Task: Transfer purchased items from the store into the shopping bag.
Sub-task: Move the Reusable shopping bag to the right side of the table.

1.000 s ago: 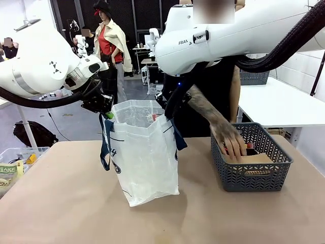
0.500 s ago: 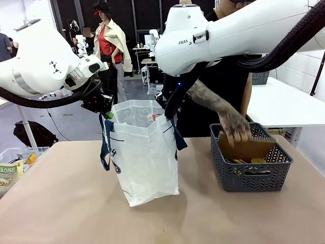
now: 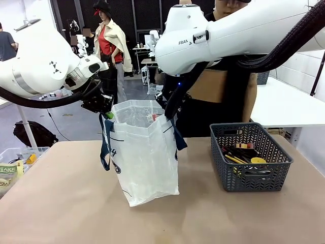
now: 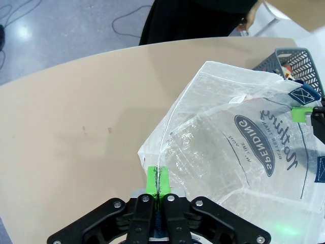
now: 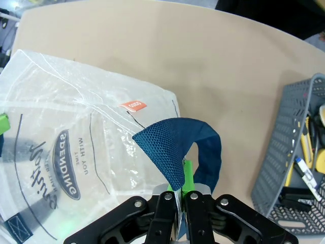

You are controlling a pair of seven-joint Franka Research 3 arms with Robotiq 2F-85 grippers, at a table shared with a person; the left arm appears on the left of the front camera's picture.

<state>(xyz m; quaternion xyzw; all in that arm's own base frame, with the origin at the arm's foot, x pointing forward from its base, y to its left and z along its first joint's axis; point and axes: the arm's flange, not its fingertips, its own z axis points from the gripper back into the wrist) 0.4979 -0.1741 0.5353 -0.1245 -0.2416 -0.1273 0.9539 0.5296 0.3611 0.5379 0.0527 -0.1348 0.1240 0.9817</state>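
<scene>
Front view, basket [image 3: 252, 179] items [image 3: 242, 153] indistinct, shopping bag [image 3: 147, 162] interior unclear

We've got two chunky glossy-white arms [image 3: 218, 35] with fat black ribbed cables [image 3: 289, 48]. Our left gripper [image 4: 158, 179] and right gripper [image 5: 182, 178] are black with neon-green pads [image 4: 151, 179] and silver screws [image 4: 117, 204].

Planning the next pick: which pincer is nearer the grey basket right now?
Right. The right pincer grips the rim of the shopping bag on the side facing the basket; the left pincer grips the opposite rim, farther off.
</scene>
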